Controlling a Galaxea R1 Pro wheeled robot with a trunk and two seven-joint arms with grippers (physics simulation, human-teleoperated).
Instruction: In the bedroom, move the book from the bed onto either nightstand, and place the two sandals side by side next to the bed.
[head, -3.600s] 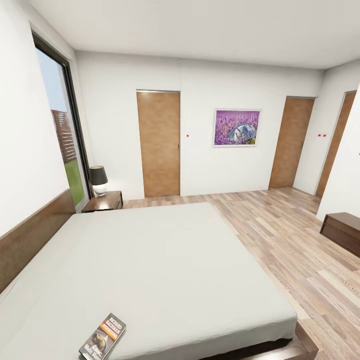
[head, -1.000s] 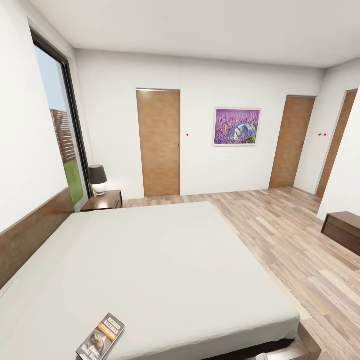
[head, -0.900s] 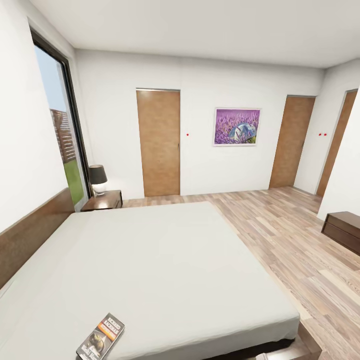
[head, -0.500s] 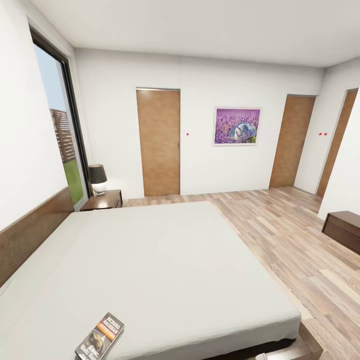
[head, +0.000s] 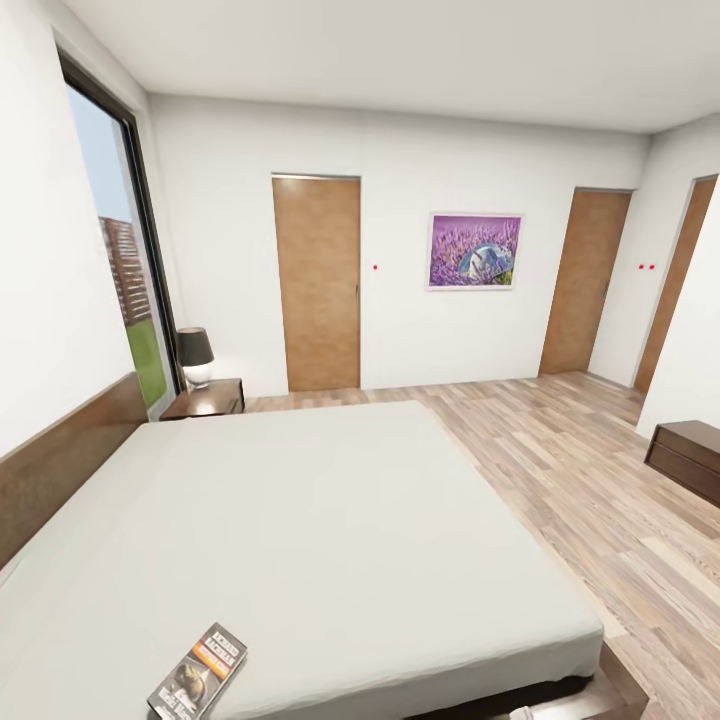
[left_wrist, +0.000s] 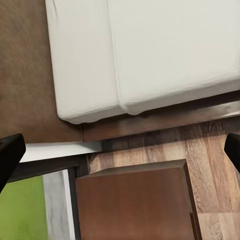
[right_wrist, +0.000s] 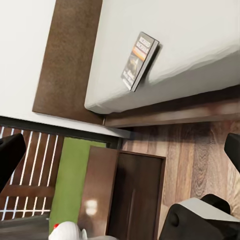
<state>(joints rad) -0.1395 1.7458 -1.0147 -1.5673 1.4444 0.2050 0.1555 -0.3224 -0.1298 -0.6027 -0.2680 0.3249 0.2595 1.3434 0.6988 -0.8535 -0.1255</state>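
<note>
The book (head: 197, 672) lies flat on the near left corner of the off-white bed (head: 330, 520); in the right wrist view the book (right_wrist: 140, 61) rests close to the mattress edge. A dark nightstand (head: 207, 400) stands at the far end of the headboard. Another nightstand (left_wrist: 135, 202) sits beside the bed's near corner, under my left gripper (left_wrist: 120, 152), which is open and empty. My right gripper (right_wrist: 120, 150) is open too, above that nightstand (right_wrist: 137, 195) and short of the book. The sandals are out of view.
A black-shaded lamp (head: 195, 357) stands on the far nightstand. Wooden floor runs along the bed's right side to a low dark dresser (head: 685, 458). The brown headboard (head: 60, 470) lines the left wall below a tall window (head: 115, 260). My own base (right_wrist: 200, 220) shows below the right gripper.
The whole head view has drifted slightly, so the camera has moved. The book and the furniture keep their places.
</note>
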